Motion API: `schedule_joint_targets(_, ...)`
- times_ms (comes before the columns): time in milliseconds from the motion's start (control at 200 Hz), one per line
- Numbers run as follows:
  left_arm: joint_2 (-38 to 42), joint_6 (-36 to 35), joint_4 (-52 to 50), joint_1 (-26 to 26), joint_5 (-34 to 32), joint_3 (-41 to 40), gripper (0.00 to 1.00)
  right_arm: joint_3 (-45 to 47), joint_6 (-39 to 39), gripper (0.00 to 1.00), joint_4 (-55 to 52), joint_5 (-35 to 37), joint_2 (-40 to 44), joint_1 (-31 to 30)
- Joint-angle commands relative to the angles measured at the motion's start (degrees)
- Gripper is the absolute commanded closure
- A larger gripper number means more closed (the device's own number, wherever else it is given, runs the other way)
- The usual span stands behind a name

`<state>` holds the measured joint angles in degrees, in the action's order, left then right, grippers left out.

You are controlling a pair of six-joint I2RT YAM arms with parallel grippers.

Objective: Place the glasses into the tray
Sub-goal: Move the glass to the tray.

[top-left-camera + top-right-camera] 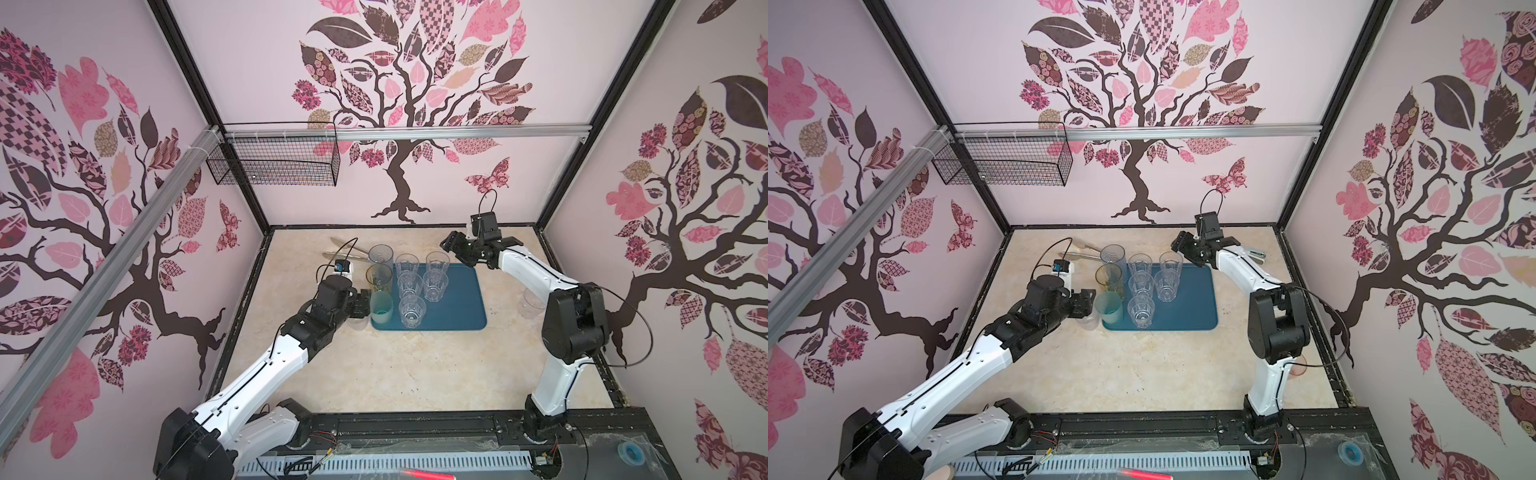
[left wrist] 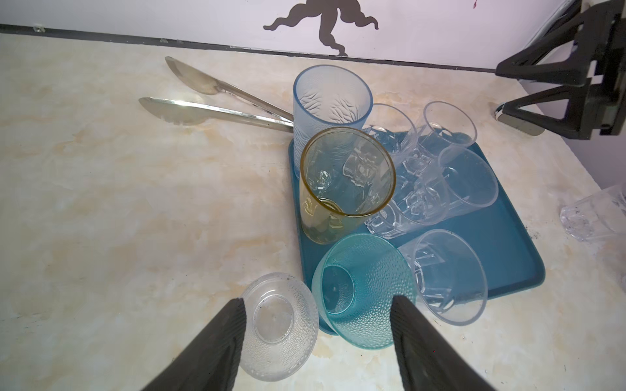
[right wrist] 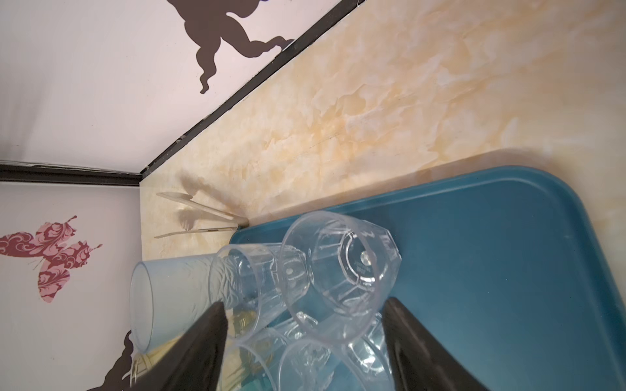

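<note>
The dark teal tray [image 1: 461,307] [image 2: 501,243] [image 3: 491,257] lies mid-table. On it stand several short clear faceted glasses [image 1: 412,311] [image 2: 447,274] [image 3: 338,277]. Along its left edge stand a blue-grey glass [image 1: 380,254] [image 2: 330,101], an amber one [image 1: 379,277] [image 2: 342,189] and a teal-green one [image 1: 381,309] [image 2: 366,291]. A frosted clear glass [image 2: 279,326] [image 1: 1088,321] stands on the table beside the teal one. My left gripper [image 1: 365,300] [image 2: 318,325] is open above these two. My right gripper [image 1: 449,243] [image 3: 305,335] is open over the far clear glass [image 1: 437,262], not touching it.
Metal tongs [image 1: 347,248] [image 2: 216,101] lie behind the tray at the left. Another clear glass [image 1: 533,303] [image 2: 592,216] stands on the table right of the tray, by the right arm. A pinkish glass [image 1: 1298,365] shows behind that arm. A wire basket [image 1: 274,162] hangs on the back wall.
</note>
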<state>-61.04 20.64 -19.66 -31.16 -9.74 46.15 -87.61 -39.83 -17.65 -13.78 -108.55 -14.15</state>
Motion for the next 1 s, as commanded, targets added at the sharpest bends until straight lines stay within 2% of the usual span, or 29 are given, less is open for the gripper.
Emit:
schedule_joint_targets(0, -0.4, 0.8, 1.2, 0.1, 2.1, -1.6, 0.29, -2.7, -1.3, 0.25, -0.8, -1.5, -4.8, 0.3)
schedule_joint_targets(210, -2.2, 1.9, 1.2, 0.1, 4.3, -0.9, 0.29, -6.7, -0.2, 0.26, -2.2, -4.9, -9.8, -2.2)
schedule_joint_targets(485, -1.6, 1.5, 0.8, 0.1, 4.2, -1.1, 0.29, -7.6, 1.0, 0.26, -4.0, -4.1, -9.9, -3.5)
schedule_joint_targets(665, 0.0, 1.6, -1.3, 0.7, -1.2, -0.8, 0.29, -8.3, 2.9, 0.26, -7.3, -1.9, -5.4, -2.0)
schedule_joint_targets(820, 0.0, 3.1, -8.2, 4.7, 0.7, 2.0, 0.3, -4.6, 4.6, 0.26, -9.6, 0.8, 0.3, -1.9)
schedule_joint_targets(995, 0.0, 2.3, -13.6, 7.1, 2.2, 3.7, 0.3, 5.7, 4.0, 0.26, -8.3, 0.8, 7.8, -1.9)
